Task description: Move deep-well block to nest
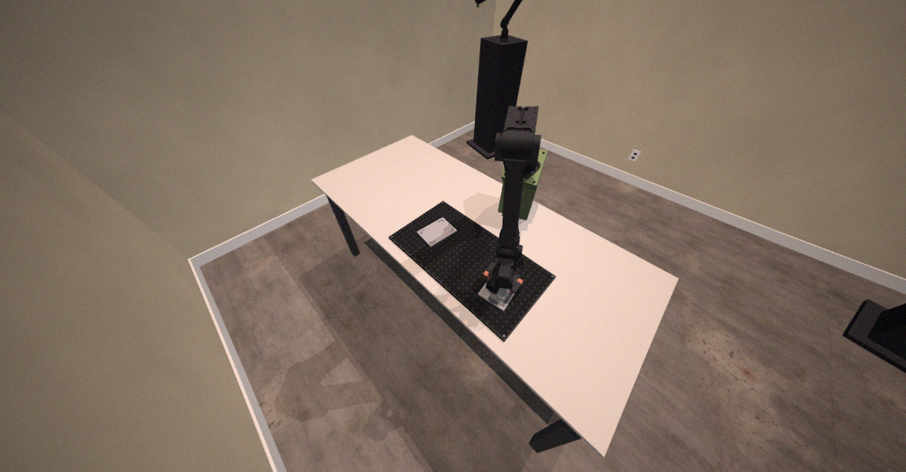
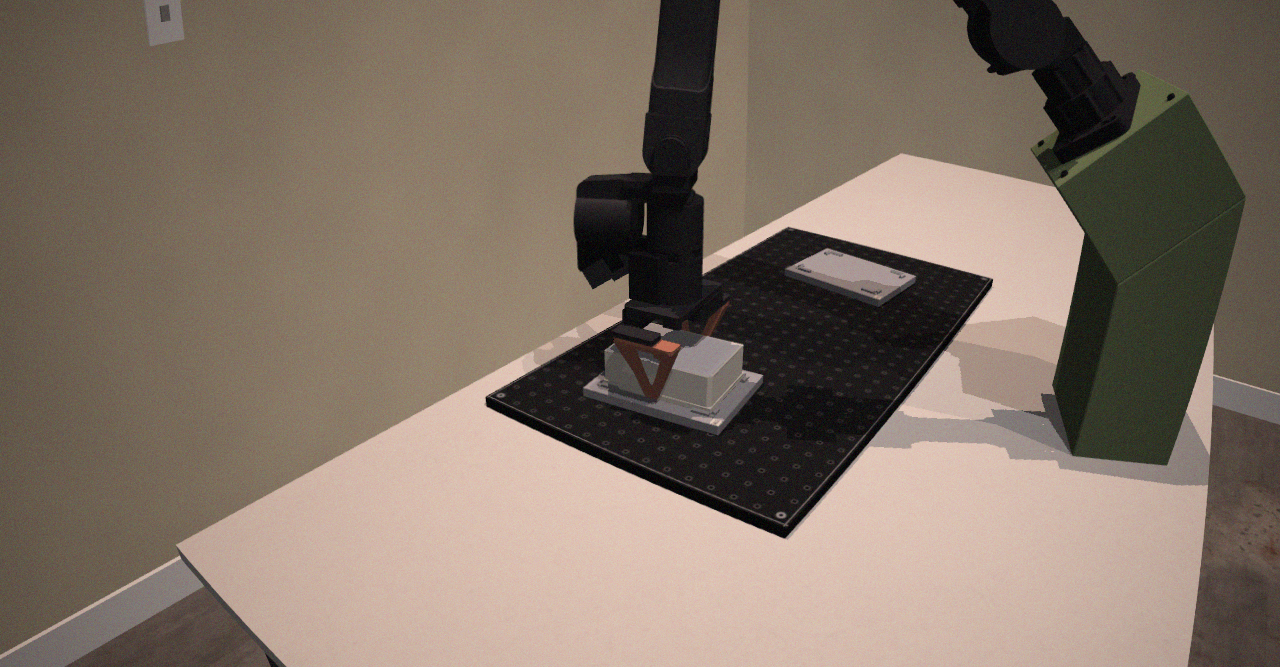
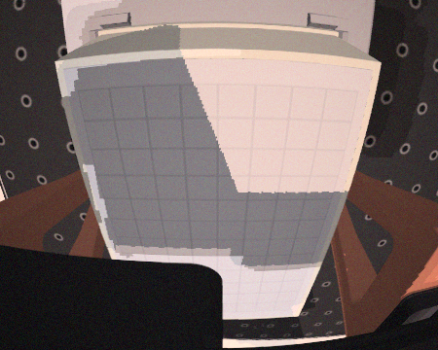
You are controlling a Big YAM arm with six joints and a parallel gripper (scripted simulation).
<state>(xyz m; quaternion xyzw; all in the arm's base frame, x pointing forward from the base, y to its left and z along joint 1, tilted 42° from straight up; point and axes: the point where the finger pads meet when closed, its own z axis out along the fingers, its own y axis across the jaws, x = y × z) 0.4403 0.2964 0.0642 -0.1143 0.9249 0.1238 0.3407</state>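
The white deep-well block [image 2: 677,371] sits upright and flat on nest N2 [image 2: 726,403], at the near end of the black perforated board [image 2: 760,367]. In the wrist view the block's well grid [image 3: 219,162] faces up, with the nest's far edge and locators [image 3: 219,3] behind it. My gripper [image 2: 675,357] reaches straight down over the block. Its orange fingers [image 3: 38,221] stand open on either side of the block, left and right [image 3: 388,247], and do not press on it. Nest N1 [image 2: 850,274] lies empty at the far end; it also shows in the top view [image 1: 437,230].
The arm's green pedestal [image 2: 1136,287] stands on the table beside the board. A black column with a second small arm [image 1: 500,89] stands on the floor behind the table.
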